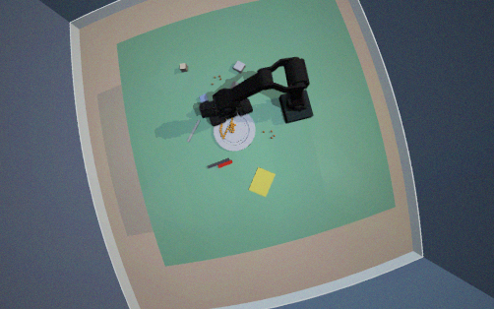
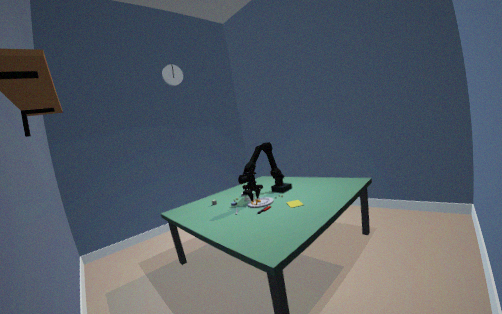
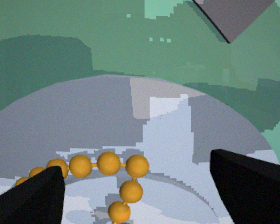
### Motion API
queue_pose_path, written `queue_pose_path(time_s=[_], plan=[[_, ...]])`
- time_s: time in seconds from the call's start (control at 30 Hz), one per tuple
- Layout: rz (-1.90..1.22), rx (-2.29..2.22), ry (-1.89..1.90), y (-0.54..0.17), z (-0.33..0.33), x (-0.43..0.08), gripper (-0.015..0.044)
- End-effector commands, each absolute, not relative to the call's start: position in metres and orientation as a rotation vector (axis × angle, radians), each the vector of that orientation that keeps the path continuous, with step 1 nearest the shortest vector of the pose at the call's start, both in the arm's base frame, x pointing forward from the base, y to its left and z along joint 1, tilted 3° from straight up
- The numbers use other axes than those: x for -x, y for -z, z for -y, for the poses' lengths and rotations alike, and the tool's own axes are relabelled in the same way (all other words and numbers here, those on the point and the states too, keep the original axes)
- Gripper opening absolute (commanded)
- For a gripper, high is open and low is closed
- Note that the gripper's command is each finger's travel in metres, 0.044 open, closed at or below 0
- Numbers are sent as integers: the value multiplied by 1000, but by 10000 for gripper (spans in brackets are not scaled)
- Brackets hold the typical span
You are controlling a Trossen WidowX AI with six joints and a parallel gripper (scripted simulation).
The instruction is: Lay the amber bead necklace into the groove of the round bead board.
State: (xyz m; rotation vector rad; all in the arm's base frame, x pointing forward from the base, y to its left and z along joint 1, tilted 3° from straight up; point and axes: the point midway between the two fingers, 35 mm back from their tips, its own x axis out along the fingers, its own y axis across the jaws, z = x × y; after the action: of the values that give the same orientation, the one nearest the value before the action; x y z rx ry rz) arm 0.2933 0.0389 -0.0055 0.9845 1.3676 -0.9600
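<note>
The round white bead board (image 1: 246, 140) (image 2: 270, 202) (image 3: 51, 112) lies flat, with a thin ring groove in it. The amber bead necklace (image 1: 232, 128) (image 3: 108, 164) lies on the board, partly bunched near its middle. In the wrist view a row of beads runs close to the groove line from the left, then bends sharply down and inward. Whether those beads sit in the groove I cannot tell. My gripper (image 2: 255, 198) (image 3: 137, 169) is open over the board's edge area, with the bend of the strand between its fingers, touching neither. The left fingertip covers some beads.
A silver rod (image 1: 194, 131) lies beside the board. A red and black tool (image 1: 224, 163) and a yellow sheet (image 1: 262, 182) (image 2: 295, 204) lie farther off. A white block (image 1: 239, 66), a beige cube (image 1: 183, 67), a bluish object (image 1: 203, 97) and small brown bits (image 1: 271, 131) are around.
</note>
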Motion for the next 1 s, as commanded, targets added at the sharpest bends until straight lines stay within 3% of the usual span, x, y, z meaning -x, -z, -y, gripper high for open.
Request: queue_pose_path(time_s=[0.0,0.07,0.97], plan=[[-1373,-978,962,2,-38,-292,394],[-1372,-981,964,4,-39,-292,440],[-1376,-975,963,0,-39,-292,440]])
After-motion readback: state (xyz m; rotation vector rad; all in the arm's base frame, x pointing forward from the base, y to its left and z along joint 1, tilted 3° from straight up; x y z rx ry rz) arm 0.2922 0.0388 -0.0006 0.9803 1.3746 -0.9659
